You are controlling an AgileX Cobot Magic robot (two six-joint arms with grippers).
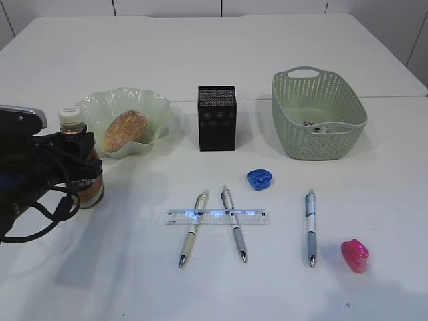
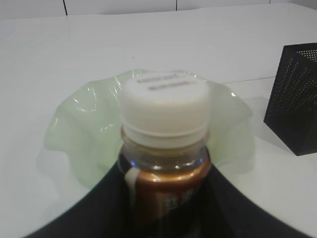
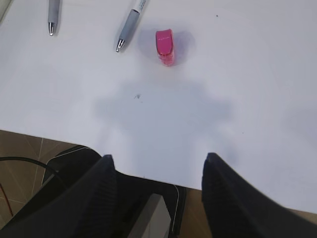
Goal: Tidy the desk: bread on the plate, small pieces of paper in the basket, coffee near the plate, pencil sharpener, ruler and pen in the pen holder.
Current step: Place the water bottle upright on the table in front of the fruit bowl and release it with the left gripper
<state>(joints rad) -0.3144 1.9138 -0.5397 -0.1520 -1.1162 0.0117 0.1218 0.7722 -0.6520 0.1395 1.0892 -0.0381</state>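
coffee point(image 2: 166, 163) clamped in left pincer point(image 2: 163, 208); right pincer point(image 3: 158, 173) apart, holding nothing.

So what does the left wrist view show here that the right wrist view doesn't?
Only the left wrist view shows the coffee held between the left gripper's dark jaws, its white cap up close, the empty-looking side of the plate behind it, and the pen holder at right.

Only the right wrist view shows the open, empty right gripper, the pink pencil sharpener, two pen tips and the desk's near edge.

Both show the white desk.
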